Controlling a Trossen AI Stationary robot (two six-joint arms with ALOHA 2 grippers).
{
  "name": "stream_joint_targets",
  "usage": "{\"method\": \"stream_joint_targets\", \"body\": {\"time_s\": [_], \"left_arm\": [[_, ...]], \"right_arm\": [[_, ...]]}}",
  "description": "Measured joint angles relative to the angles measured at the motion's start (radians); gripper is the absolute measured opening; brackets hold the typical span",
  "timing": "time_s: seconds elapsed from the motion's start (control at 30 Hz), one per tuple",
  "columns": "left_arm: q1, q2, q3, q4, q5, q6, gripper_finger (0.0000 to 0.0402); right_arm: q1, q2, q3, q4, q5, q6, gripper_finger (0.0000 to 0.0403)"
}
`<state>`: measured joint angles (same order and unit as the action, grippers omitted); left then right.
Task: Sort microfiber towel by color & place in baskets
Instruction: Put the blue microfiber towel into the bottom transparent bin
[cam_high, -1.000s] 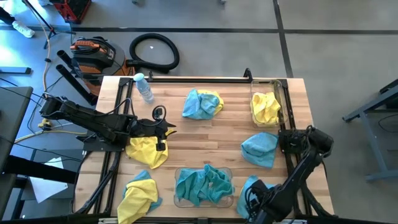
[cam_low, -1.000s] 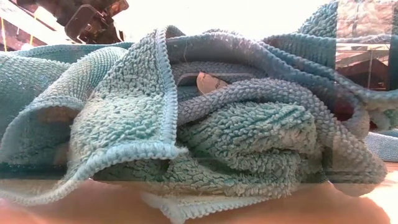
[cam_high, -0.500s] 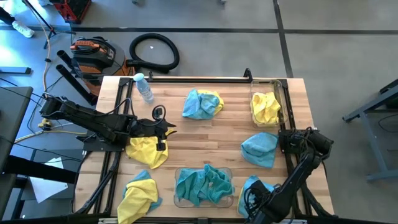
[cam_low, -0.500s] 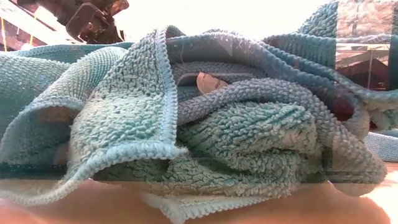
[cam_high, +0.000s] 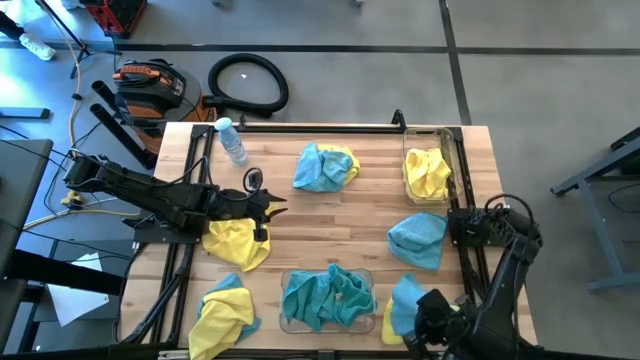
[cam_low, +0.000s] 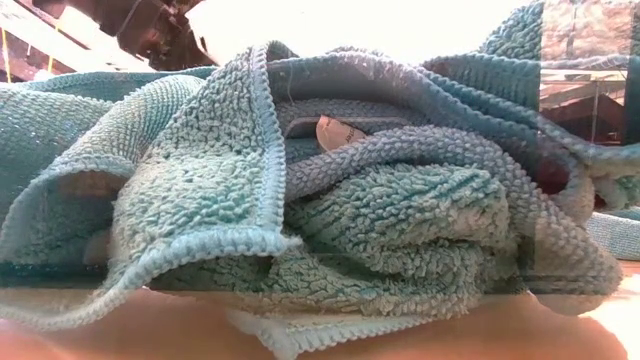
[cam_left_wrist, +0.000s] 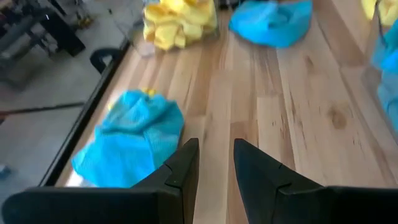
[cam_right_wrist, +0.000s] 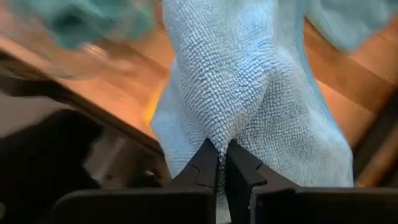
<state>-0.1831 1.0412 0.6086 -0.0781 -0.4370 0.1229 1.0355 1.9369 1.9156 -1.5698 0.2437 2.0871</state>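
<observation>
Teal and yellow microfiber towels lie about the wooden table. One basket (cam_high: 328, 322) at the near middle holds teal towels (cam_low: 320, 200). The other basket (cam_high: 447, 160) at the far right holds a yellow towel (cam_high: 427, 173). My right gripper (cam_right_wrist: 221, 163) is at the near right corner, shut on a light teal towel (cam_high: 405, 298), with a yellow edge (cam_high: 387, 323) beside it. My left gripper (cam_high: 264, 207) hovers at the left, open, with nothing between its fingers (cam_left_wrist: 186, 165). A yellow towel (cam_high: 238, 243) lies just near of it. My right gripper pinches a raised fold (cam_right_wrist: 219, 134) of the light teal towel between its two fingertips. The cloth is drawn up into a peak at the fingers and spreads out wide beyond them. How many layers it has, I cannot tell.
A teal towel lying on a yellow one (cam_high: 325, 167) is at the far middle. A teal one (cam_high: 418, 238) lies at the right. A yellow and teal pile (cam_high: 222, 315) is at the near left. A clear water bottle (cam_high: 232, 142) lies at the far left. Bare wood (cam_high: 320, 225) shows at the middle.
My right arm has risen, and its gripper has shut on the light teal towel. The light teal towel at the near right corner has bunched up, and a yellow edge now shows beside it.
</observation>
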Motion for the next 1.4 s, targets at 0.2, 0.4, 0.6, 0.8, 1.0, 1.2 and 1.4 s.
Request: {"method": "stream_joint_targets", "body": {"time_s": [0.2, 0.4, 0.6, 0.8, 1.0, 1.2, 1.4], "left_arm": [[0.0, 0.0, 0.027, 0.018, -0.001, 0.01, 0.0087], [-0.013, 0.0, 0.047, -0.017, -0.001, -0.037, 0.0087], [-0.017, 0.0, 0.047, -0.016, -0.001, 0.002, 0.0087], [-0.017, 0.0, 0.047, -0.016, -0.001, 0.001, 0.0087], [-0.017, 0.0, 0.047, -0.031, -0.001, -0.046, 0.0087], [-0.017, -0.02, 0.048, -0.052, 0.013, -0.084, 0.0087], [-0.017, -0.048, 0.048, -0.109, 0.042, -0.154, 0.0087]], "right_arm": [[-0.024, -0.001, 0.078, -0.001, 0.174, -0.112, 0.0002], [-0.098, -0.001, 0.128, -0.002, 0.265, -0.304, 0.0001], [-0.188, -0.001, 0.186, 0.034, 0.347, -0.489, 0.0001], [-0.288, -0.001, 0.188, 0.298, 0.349, -0.738, 0.0], [-0.35, 0.021, 0.182, 0.487, 0.339, -0.781, 0.0], [-0.391, 0.13, 0.18, 0.432, 0.167, -0.604, 0.0], [-0.442, 0.247, 0.18, 0.422, -0.004, -0.539, 0.0]]}}
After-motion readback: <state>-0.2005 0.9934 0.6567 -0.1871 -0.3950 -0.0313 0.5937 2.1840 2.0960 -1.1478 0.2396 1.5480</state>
